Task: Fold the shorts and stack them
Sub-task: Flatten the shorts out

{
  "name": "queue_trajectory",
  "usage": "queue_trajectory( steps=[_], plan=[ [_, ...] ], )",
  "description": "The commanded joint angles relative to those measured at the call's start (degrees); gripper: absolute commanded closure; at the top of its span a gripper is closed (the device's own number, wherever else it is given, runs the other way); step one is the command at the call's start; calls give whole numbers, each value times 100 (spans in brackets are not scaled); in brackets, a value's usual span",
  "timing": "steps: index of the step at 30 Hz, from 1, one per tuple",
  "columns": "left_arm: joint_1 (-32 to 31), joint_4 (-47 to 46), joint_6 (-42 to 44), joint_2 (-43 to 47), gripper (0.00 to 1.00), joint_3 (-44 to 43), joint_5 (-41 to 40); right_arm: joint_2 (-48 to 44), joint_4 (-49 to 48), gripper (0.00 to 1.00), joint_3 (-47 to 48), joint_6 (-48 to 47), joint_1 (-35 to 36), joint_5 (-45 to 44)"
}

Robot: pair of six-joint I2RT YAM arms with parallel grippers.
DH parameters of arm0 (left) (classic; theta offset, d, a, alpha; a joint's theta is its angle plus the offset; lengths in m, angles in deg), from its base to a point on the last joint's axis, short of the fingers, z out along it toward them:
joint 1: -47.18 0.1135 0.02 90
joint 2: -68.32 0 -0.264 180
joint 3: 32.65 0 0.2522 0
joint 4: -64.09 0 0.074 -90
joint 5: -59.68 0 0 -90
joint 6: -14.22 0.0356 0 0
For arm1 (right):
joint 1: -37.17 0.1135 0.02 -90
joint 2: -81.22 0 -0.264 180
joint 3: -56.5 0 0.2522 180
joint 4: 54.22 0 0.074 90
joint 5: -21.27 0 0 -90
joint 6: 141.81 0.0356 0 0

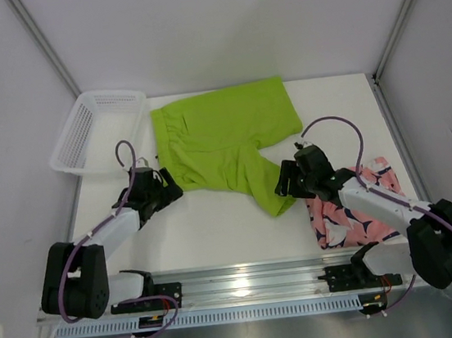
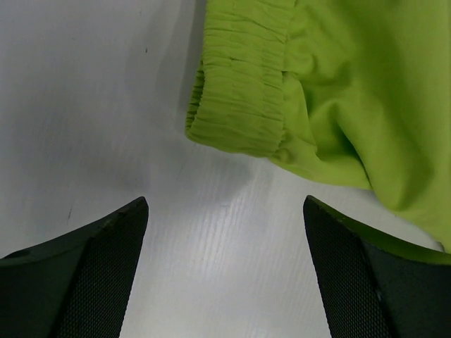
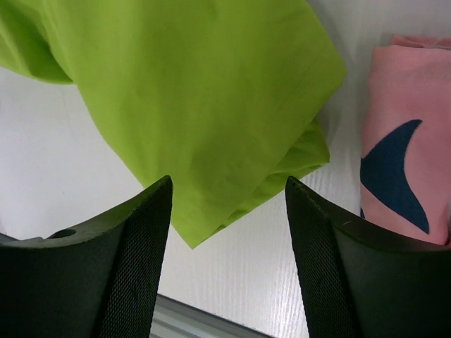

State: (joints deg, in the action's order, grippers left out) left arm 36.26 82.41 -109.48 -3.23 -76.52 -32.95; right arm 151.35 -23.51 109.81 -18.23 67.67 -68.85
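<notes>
The lime green shorts (image 1: 222, 140) lie spread across the middle of the table, waistband to the left and one leg folded down towards the front. My left gripper (image 1: 171, 194) stands open just short of the waistband corner (image 2: 239, 105). In the left wrist view only bare table shows between the left gripper's (image 2: 225, 211) fingers. My right gripper (image 1: 284, 186) is open, its fingers either side of the green leg's corner (image 3: 211, 204) without pinching it. The pink shorts (image 1: 351, 215) with navy print lie folded at the right, partly under the right arm, and the pink fabric (image 3: 409, 141) shows beside the right gripper (image 3: 229, 184).
A white mesh basket (image 1: 98, 131) sits at the back left corner of the table. An aluminium rail (image 1: 240, 287) runs along the near edge. White walls and frame posts close in the table on both sides.
</notes>
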Motion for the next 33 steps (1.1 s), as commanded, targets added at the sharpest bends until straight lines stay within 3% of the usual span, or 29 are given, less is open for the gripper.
queue_trajectory(
  steps=[1, 7, 8, 9, 12, 18, 22, 29, 32, 33],
  plan=[
    [142, -710, -234, -298, 9, -197, 78, 422, -569, 34, 26, 201, -62, 144],
    [204, -1044, -366, -764, 13, -241, 61, 1178, -1132, 47, 263, 368, -150, 170],
    [221, -1053, -375, -816, 14, -259, 44, 1222, -1159, 54, 316, 394, -202, 170],
    [230, -1071, -392, -852, 14, -259, 26, 1249, -1211, 73, 308, 429, -255, 162],
    [274, -1150, -419, -966, 17, -285, -44, 1179, -1396, 100, 308, 553, -527, 109],
    [301, -1256, -454, -1273, 20, -443, 0, 1082, -1388, 100, 676, 526, -1063, 188],
    [301, -1291, -463, -1397, 28, -557, 52, 1170, -1466, 100, 905, 553, -1371, 293],
    [301, -1370, -428, -1309, 34, -522, 61, 1705, -1581, 100, 1598, 456, -1837, 241],
    [301, -1317, -410, -1353, 44, -601, 35, 2118, -1528, 100, 1880, 403, -2012, 100],
    [301, -1274, -410, -1388, 55, -680, 9, 2215, -1572, 100, 1994, 403, -2074, 117]
  ],
)
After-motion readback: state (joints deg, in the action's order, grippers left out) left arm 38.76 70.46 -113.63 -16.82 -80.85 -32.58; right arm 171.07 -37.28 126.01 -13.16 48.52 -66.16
